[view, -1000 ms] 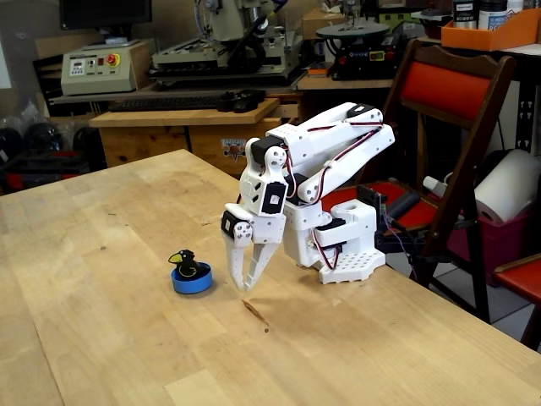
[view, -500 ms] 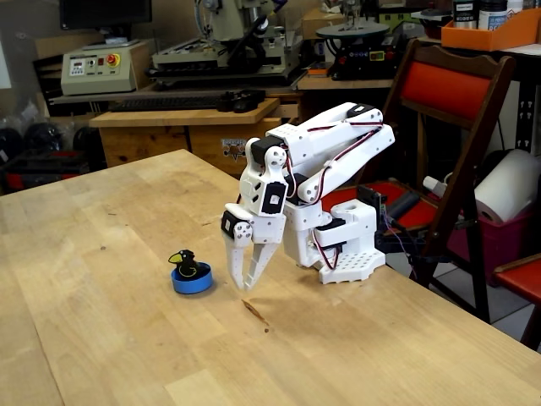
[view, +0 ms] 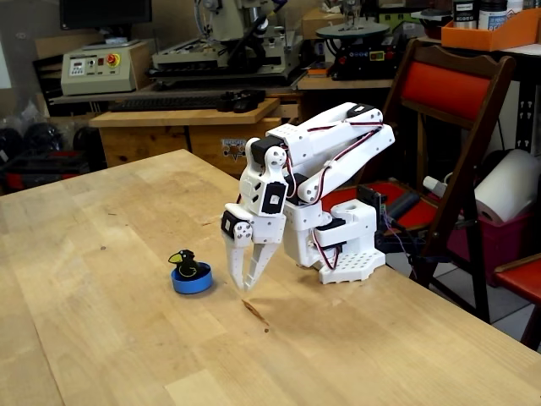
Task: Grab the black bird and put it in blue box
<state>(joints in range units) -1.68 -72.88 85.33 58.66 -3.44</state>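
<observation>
The black bird (view: 185,263), a tiny black figure with a yellow beak, stands upright inside the blue box (view: 193,281), a small round blue cap on the wooden table (view: 101,321). My white gripper (view: 240,282) points down just to the right of the cap, a short gap away from it. Its two fingers are closed and hold nothing. The fingertips hover close to the table surface.
The arm's white base (view: 342,254) is clamped at the table's right edge. A red folding chair (view: 439,135) stands behind it. A dark knot (view: 254,313) marks the wood below the gripper. Benches with machines fill the background.
</observation>
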